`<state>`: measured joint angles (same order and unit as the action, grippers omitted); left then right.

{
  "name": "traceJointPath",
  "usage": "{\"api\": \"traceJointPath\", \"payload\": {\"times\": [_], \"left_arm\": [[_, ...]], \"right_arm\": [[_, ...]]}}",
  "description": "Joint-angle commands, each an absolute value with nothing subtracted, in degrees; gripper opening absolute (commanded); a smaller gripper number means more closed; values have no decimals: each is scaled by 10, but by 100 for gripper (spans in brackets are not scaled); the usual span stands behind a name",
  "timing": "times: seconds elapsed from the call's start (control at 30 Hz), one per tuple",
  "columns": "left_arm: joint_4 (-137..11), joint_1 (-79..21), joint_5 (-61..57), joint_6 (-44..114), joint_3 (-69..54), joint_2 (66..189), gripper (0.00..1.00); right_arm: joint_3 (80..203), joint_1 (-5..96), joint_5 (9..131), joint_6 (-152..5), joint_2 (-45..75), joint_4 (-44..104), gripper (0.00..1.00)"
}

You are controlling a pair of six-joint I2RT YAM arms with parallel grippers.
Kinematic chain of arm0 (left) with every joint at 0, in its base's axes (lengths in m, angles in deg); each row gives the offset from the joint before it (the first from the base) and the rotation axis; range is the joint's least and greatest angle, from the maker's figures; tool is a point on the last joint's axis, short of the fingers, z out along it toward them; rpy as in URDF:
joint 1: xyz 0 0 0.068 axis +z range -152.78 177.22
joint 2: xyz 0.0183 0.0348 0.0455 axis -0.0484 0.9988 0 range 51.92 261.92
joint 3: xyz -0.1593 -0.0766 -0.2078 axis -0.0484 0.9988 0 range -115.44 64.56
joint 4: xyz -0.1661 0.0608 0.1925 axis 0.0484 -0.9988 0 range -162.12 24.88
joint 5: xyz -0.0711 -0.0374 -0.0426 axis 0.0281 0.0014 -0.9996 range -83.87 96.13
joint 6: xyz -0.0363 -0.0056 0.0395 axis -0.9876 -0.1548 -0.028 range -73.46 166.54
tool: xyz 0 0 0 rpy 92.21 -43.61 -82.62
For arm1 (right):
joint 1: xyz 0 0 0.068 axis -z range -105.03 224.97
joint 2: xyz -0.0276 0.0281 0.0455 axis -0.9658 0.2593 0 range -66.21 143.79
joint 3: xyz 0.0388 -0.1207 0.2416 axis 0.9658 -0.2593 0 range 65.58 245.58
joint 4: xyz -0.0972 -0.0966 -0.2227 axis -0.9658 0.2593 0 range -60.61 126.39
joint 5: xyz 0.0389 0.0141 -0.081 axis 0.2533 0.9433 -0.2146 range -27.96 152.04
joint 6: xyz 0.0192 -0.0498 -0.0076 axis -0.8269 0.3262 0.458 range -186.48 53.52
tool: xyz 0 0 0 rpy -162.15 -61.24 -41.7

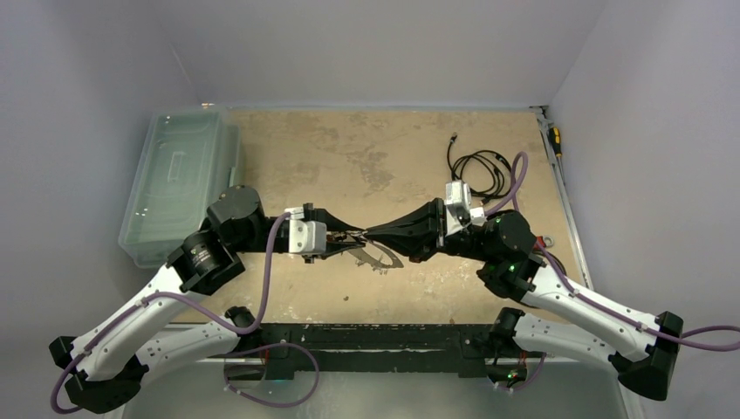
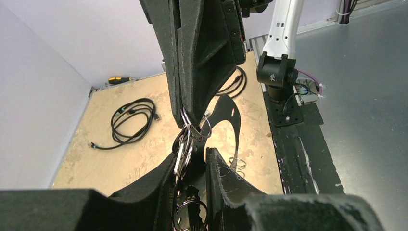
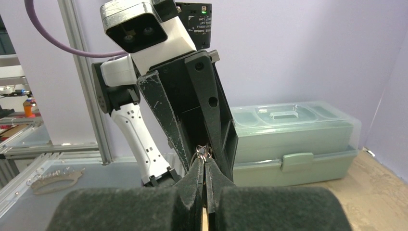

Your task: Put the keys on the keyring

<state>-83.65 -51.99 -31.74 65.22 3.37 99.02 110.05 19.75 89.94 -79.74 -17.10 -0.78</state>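
Note:
My two grippers meet tip to tip above the middle of the table. My left gripper (image 1: 342, 237) (image 2: 192, 154) has its jaws close together on a long silver metal loop, the keyring (image 2: 182, 155), seen edge-on against one finger. My right gripper (image 1: 371, 234) (image 3: 205, 161) is shut on small silver wire rings (image 2: 198, 126) (image 3: 204, 153) at the loop's upper end. A further ring (image 2: 190, 214) sits deep between the left fingers. No coloured key heads show; the keys themselves are hidden by the fingers.
A translucent green lidded box (image 1: 179, 179) (image 3: 293, 134) stands at the far left. A black coiled cable (image 1: 480, 166) (image 2: 132, 118) lies at the back right. A yellow-handled screwdriver (image 1: 555, 140) lies by the right wall. A black rail (image 1: 375, 336) runs along the near edge.

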Motion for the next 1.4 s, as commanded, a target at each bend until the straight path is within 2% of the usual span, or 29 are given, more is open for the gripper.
{"api": "traceJointPath", "payload": {"times": [0.0, 0.23, 0.5, 0.7, 0.8, 1.07, 1.37], "left_arm": [[-824, -519, -319, 663, 30, 992, 0], [-816, -520, -292, 663, 30, 980, 0], [-791, -520, -273, 660, 41, 957, 0], [-808, -520, -299, 673, 37, 963, 0], [-813, -520, -307, 674, 37, 966, 0], [-836, -520, -312, 677, 34, 973, 0], [-844, -520, -302, 672, 24, 983, 0]], "right_arm": [[1117, 198, 866, -802, -176, -35, 0], [1105, 198, 824, -811, -182, -29, 0], [1093, 198, 832, -807, -180, 0, 1], [1124, 198, 859, -773, -183, 63, 33], [1154, 198, 863, -744, -180, 119, 41], [1257, 198, 845, -647, -179, 287, 45], [1338, 198, 875, -560, -146, 467, 42]]}}
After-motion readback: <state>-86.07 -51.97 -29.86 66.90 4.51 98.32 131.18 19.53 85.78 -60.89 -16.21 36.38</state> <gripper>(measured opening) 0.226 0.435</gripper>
